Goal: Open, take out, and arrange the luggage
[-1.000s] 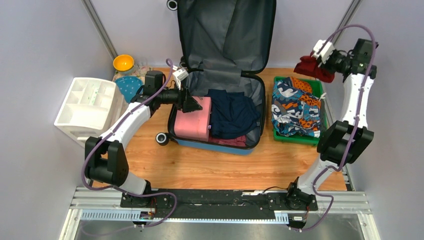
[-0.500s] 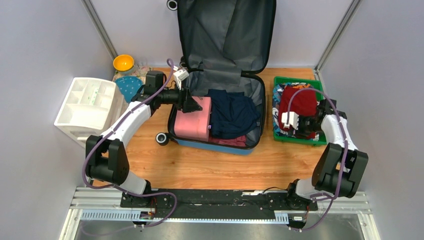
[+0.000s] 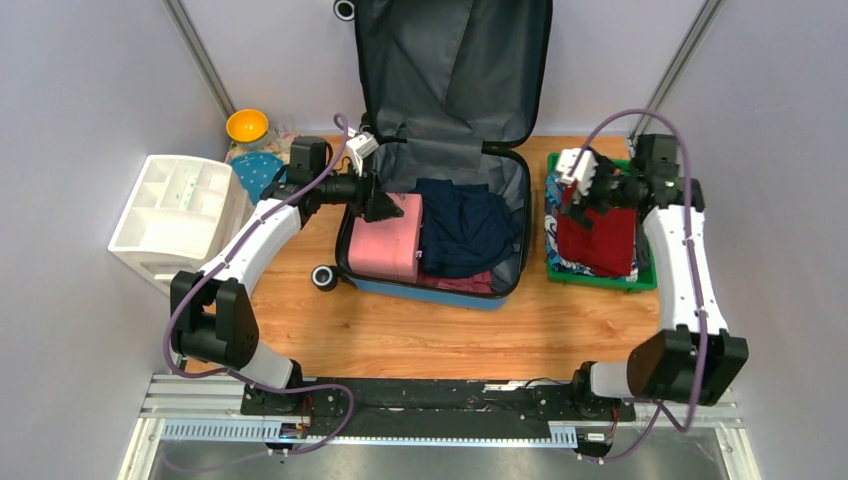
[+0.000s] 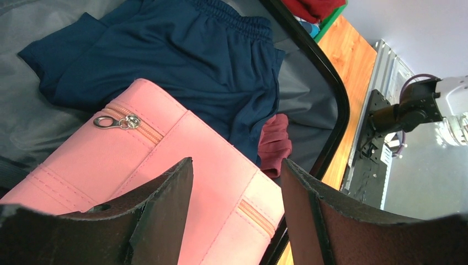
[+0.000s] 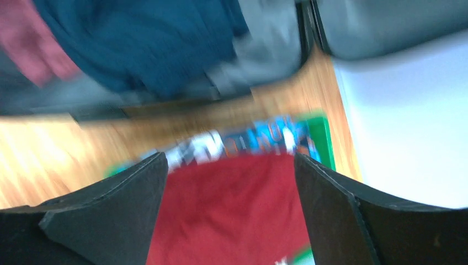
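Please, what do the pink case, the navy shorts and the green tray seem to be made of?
Pink case: probably smooth faux leather; stitched seams and a metal-looking zip pull show. Navy shorts: soft thin cloth, creased, with a gathered waistband. Green tray: likely hard plastic; thin stiff rim, smooth even colour.

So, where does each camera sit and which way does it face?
Top external: above and behind the bases, facing down at the luggage; left arm and right arm show.
Left wrist: over the luggage, facing the pink pouch; own fingers show.
Right wrist: over the green tray, facing the red garment; own fingers show.
Top and left wrist share the pink pouch.
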